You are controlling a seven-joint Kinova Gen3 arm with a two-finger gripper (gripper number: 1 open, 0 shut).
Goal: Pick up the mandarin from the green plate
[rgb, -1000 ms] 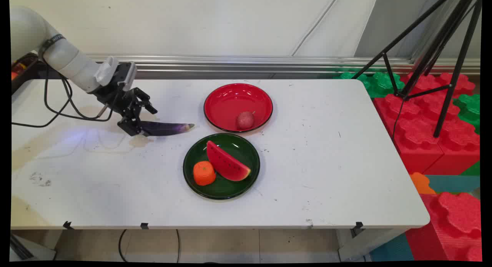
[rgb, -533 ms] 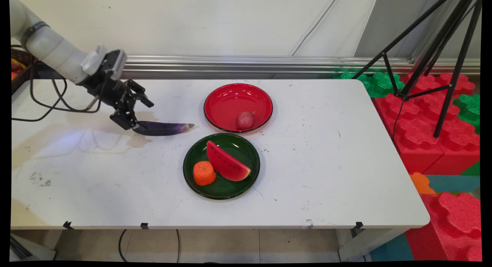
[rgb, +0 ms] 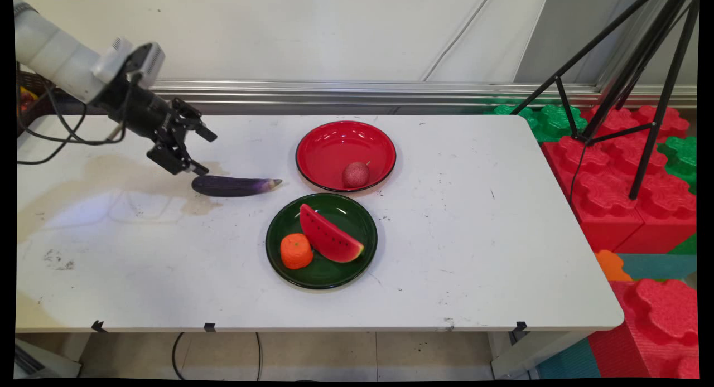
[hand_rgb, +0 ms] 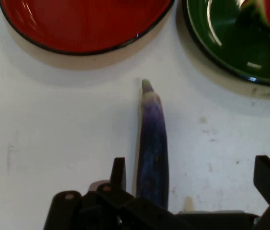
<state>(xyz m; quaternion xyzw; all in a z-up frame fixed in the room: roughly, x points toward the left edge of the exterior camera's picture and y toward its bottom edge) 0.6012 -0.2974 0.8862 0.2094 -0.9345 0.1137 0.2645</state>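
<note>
Main view is showing the black gripper [rgb: 192, 150] hanging in the upper left of the frame with its jaws standing wide and gripping nothing, tipped down and to the right toward a purple eggplant [rgb: 234, 185] that is lying on the white table [rgb: 474, 236]. The eggplant is resting just below and to the right of the fingertips, apart from them, its long axis running nearly level across the picture, blunt dark end at the left nearest the gripper and pale stem tip pointing right toward the red plate [rgb: 329, 147]. In the hand view the eggplant [hand_rgb: 152, 153] is stretching straight up from between the two fingers [hand_rgb: 118, 172], so its length is lying along the line the hand is looking down, with the near end sitting inside the gap and the tip aimed at the space between the red plate [hand_rgb: 53, 38] and the green plate [hand_rgb: 221, 48]. A small reddish fruit [rgb: 356, 174] is sitting in the red plate, while a watermelon slice [rgb: 328, 235] and an orange piece [rgb: 296, 251] are sharing the green plate [rgb: 340, 275] lower in the frame.
</note>
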